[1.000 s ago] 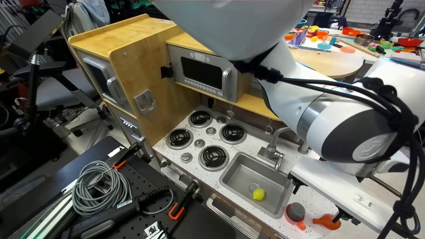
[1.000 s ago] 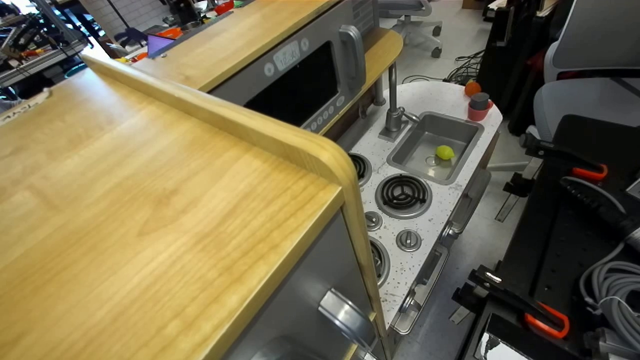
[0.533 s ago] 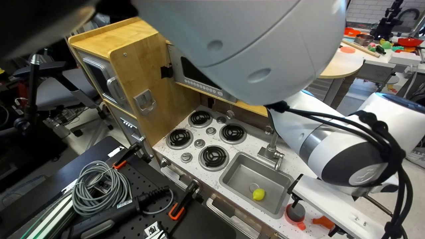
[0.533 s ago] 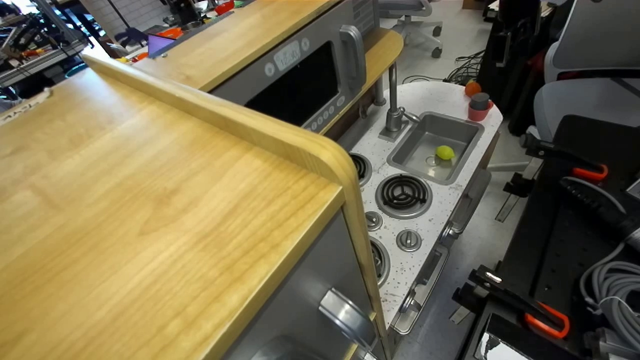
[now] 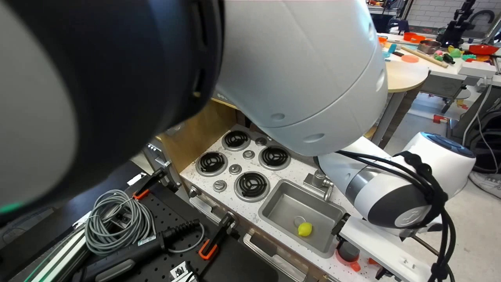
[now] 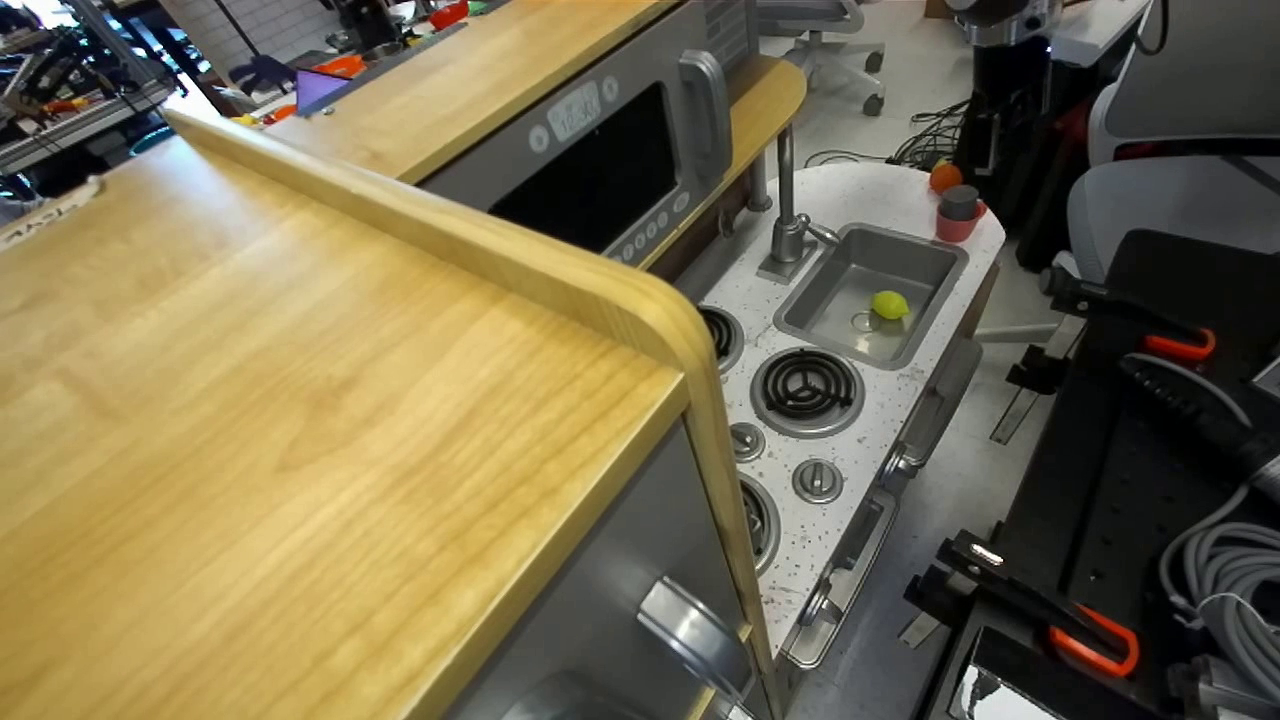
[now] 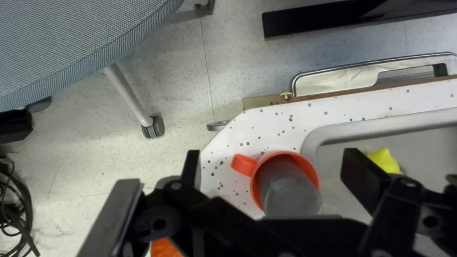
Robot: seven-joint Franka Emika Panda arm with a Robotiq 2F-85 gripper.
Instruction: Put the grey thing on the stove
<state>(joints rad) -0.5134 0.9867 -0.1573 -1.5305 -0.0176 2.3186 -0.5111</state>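
Note:
The grey thing (image 7: 292, 194) looks like a grey cylinder with a flat top. It stands partly inside a red cup (image 7: 244, 165) and sticks up out of it. It also shows in both exterior views (image 5: 348, 251) (image 6: 959, 203). My gripper (image 7: 273, 157) is open and holds nothing. In the wrist view its fingers stand wide apart, with the cup and grey thing between them and apart from both. In an exterior view one black finger (image 5: 339, 226) shows near the sink corner. The stove (image 5: 249, 165) is white with black burners. It is partly hidden in an exterior view (image 6: 800, 540) and out of the wrist view.
The sink (image 6: 950, 262) lies between cup and stove, with a yellow-green toy lemon (image 5: 305, 229) in it. A faucet (image 5: 319, 180) rises behind the sink. A red-orange piece (image 6: 945, 178) lies beside the cup. A tall wooden cabinet (image 6: 350, 400) borders the stove. A chair (image 7: 71, 43) stands close by.
The arm has swung across an exterior view and the gripper has moved down toward the cup. The gripper has entered the top right of an exterior view. The objects have not moved.

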